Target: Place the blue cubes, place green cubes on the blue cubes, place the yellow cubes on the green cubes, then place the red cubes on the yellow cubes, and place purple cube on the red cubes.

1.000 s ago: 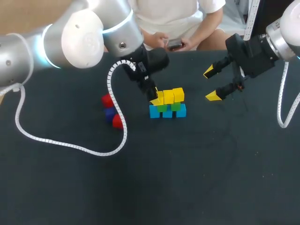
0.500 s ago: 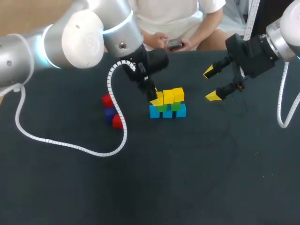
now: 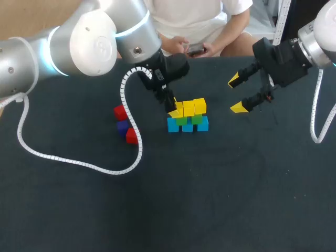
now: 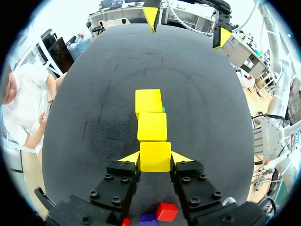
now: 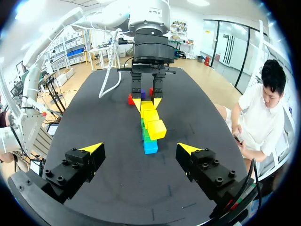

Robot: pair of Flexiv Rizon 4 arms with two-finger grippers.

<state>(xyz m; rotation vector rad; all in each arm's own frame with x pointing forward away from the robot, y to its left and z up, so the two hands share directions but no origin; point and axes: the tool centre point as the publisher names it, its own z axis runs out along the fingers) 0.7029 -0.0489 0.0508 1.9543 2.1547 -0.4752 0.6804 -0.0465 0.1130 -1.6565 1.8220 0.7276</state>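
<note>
Three blue cubes (image 3: 187, 126) form the base row of a stack on the dark table (image 3: 220, 194), with the row running from 9 o'clock to 3 o'clock in the head view. Two green cubes (image 3: 197, 119) are visible on top of the blue row. Whether a third sits under the 9 o'clock end cannot be determined.

Three yellow cubes (image 3: 199, 105) form the top row. The left gripper (image 4: 155, 159) is clamped on the yellow cube (image 4: 155, 156) at the 9 o'clock end, with one finger pressed against each side. This cube sits in line with the other two and touches its neighbour.

Two red cubes (image 3: 120, 112) and one purple cube (image 3: 123, 127) lie on the table at 9 o'clock of the stack, well apart from it. The purple cube sits between the two red ones.

The right gripper (image 3: 236, 94) hangs above the table at 2 o'clock of the stack. Its fingers are spread wide and hold nothing.
</note>
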